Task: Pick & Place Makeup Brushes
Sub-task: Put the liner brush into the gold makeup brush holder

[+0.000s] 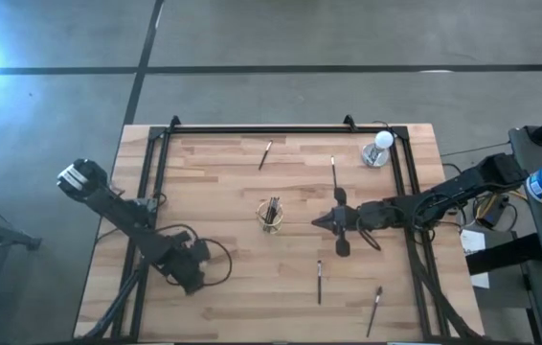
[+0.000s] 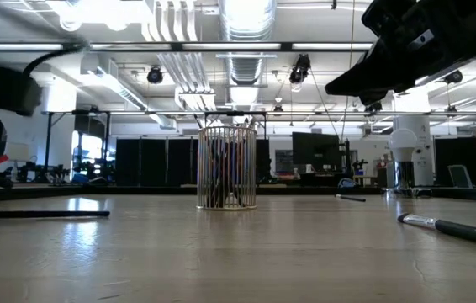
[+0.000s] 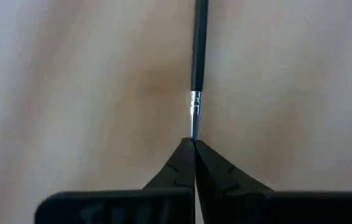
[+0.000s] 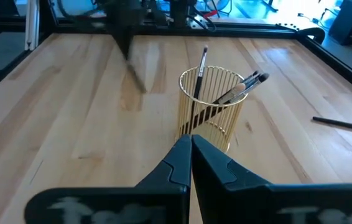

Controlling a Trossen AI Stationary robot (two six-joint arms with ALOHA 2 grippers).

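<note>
My left fingers (image 3: 193, 144) are clamped on the metal tip of one thin brush (image 3: 198, 50) lying on the bench (image 1: 214, 182). It seems light, stiff and slippery; mid-handle grips safer. Right fingers (image 4: 190, 142) are together, empty, near the wire holder (image 4: 212, 106).

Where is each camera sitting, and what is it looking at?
High view: above, facing straight down on the table; both arms show, left gripper, right gripper.
Low view: at table-top height, facing the wire cup and room; arm parts overhead.
Left wrist view: on the left arm, facing wood up close; own fingers shut on a brush.
Right wrist view: on the right arm, facing the cup; own fingers shut.
Shared: the cup appears in the high, low and right wrist views.
</note>
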